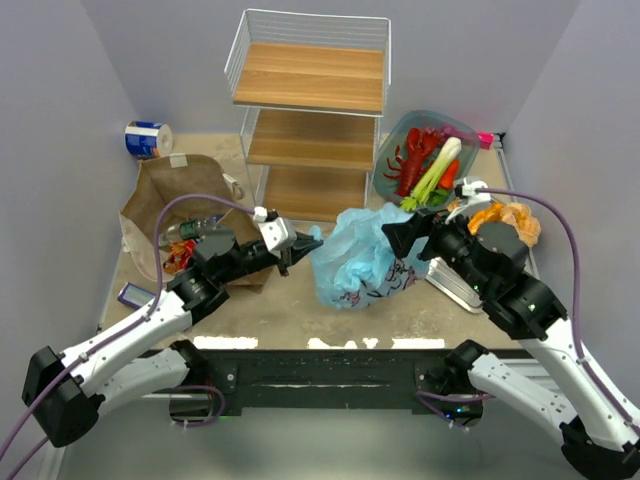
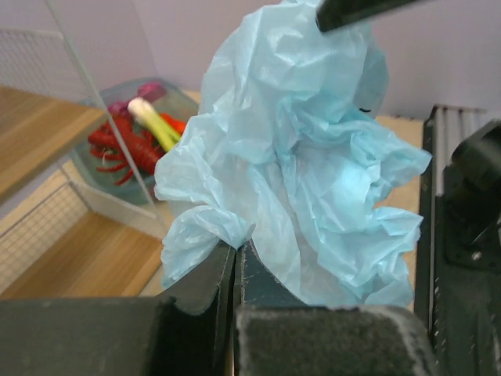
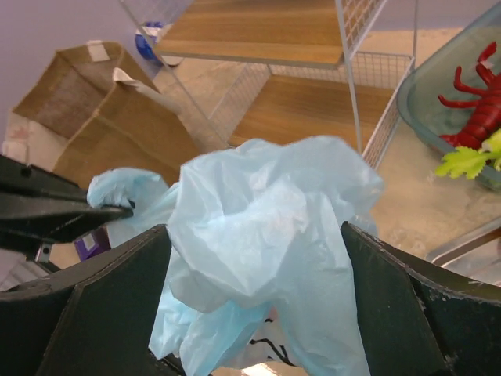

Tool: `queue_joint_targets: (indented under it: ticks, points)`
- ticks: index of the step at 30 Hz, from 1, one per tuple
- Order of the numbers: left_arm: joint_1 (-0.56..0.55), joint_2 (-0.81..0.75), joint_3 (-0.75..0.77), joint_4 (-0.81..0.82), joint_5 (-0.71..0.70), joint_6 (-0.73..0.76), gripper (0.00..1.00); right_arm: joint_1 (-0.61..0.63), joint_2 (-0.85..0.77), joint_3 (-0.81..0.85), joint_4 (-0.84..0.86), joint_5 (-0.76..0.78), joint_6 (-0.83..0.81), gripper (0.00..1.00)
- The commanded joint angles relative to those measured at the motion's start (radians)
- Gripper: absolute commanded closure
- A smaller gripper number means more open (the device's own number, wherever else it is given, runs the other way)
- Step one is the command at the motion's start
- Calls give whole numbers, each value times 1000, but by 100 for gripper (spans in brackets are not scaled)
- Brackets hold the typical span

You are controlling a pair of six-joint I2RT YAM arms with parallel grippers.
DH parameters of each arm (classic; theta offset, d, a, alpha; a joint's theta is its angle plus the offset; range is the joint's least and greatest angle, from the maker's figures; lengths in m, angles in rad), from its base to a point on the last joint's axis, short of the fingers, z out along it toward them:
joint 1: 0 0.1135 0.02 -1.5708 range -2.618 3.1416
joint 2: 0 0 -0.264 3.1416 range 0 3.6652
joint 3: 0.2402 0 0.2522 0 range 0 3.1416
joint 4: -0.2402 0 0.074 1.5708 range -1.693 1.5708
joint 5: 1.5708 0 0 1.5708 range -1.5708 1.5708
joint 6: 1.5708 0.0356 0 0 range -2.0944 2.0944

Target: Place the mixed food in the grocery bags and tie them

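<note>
The light-blue plastic bag [image 1: 360, 258] is held up crumpled over the table's middle. My left gripper [image 1: 302, 245] is shut on a fold of the plastic bag's [image 2: 297, 157] left edge, pinched at the fingertips [image 2: 235, 252]. My right gripper [image 1: 402, 236] is open at the bag's right side, and a bunch of the bag [image 3: 266, 211] rises between its spread fingers [image 3: 117, 298]. The brown paper bag [image 1: 175, 195] lies at left with a bottle [image 1: 195, 228] and a red packet [image 1: 178, 256] at its mouth. The lobster [image 1: 412, 160] and leek [image 1: 438, 168] lie in the teal dish. Orange breads [image 1: 508, 222] sit behind my right arm.
A wire shelf rack [image 1: 310, 110] with wooden boards stands at the back centre. The teal dish [image 1: 392, 140] is to its right. A blue-and-white roll [image 1: 148, 138] sits at the back left, a purple bar [image 1: 135, 295] at front left, and a metal tray [image 1: 455, 288] under my right arm.
</note>
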State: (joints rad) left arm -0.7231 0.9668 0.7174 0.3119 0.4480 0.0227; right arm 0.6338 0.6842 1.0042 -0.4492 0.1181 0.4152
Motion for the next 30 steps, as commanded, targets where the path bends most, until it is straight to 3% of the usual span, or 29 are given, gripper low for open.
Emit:
queue_joint_targets:
  ticks: [1, 5, 8, 11, 16, 24, 30]
  points:
    - [-15, -68, -105, -10, -158, 125, 100, -2, 31, -12, 27, 32, -36, 5]
    - [-15, -68, -81, 12, -239, 122, 100, -3, 8, 22, -58, 154, -47, 3]
    - [-15, -34, -39, 18, -206, 117, 100, -2, -2, 57, -126, 253, -52, 2]
    - [-15, -17, -12, 114, -167, 117, 100, -3, -8, 45, -96, 212, -50, 2]
    - [-15, 21, 82, 105, -105, 151, 100, -3, 37, 7, -27, 111, 0, 3]
    - [-22, -114, -165, 7, -57, 100, 100, -3, 146, -159, 141, 52, 95, 4]
    - [-29, -256, -239, -106, -74, 77, 100, -3, 256, -294, 311, 32, 168, 4]
